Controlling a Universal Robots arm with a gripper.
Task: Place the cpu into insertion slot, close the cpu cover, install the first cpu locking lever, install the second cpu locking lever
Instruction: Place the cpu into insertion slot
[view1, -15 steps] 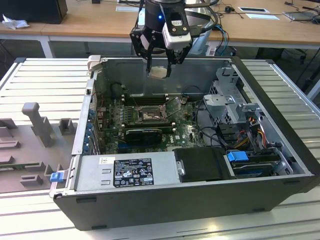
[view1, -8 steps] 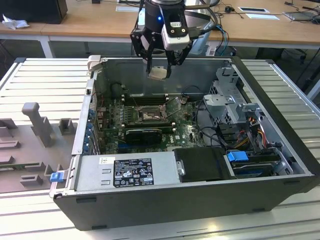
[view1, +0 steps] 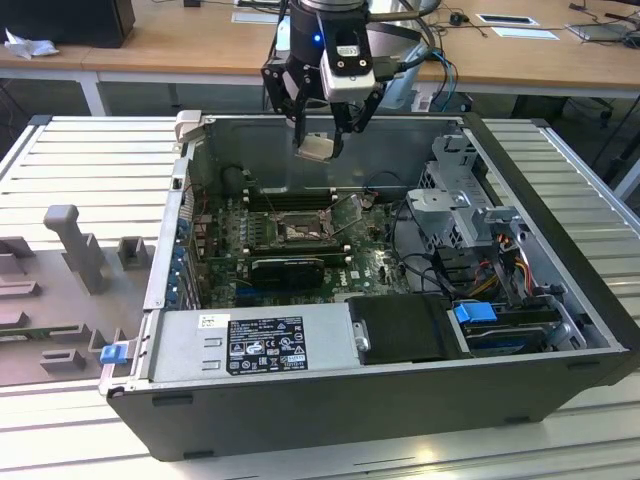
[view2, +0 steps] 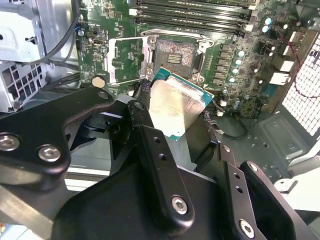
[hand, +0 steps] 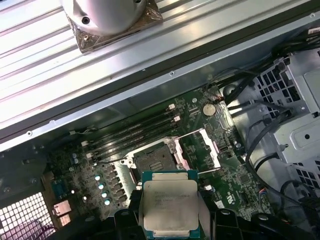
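The black tool (view2: 174, 117), nearest the lens in the second wrist view, pinches the cpu (view2: 177, 102) by two opposite edges, jaws spread wide around it. Beyond the tool the cover (view2: 125, 57) lies flipped open, just beside the bare slot (view2: 175, 52); the chip hangs well clear of both. It looks light, stiff and slick, and its underside is likely fragile. The edges seem the only safe hold, and the slot's pins would probably bend under a tilted landing.
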